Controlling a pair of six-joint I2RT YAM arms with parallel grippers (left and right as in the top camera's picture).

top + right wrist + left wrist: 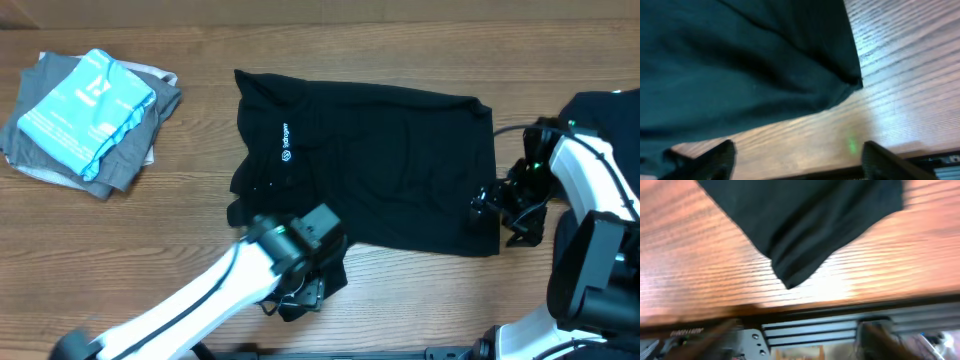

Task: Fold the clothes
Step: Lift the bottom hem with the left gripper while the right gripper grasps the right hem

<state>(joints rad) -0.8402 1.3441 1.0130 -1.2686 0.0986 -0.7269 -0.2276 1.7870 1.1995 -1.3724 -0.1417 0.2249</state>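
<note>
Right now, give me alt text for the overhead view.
A black T-shirt lies spread on a wooden table, the left gripper at its near left corner, the right gripper at its right edge. A stack of grey and light-blue clothes sits far left.

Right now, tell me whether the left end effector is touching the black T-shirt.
Apart. In the left wrist view, bare table lies between the black T-shirt and both fingers of the open left end effector.
</note>
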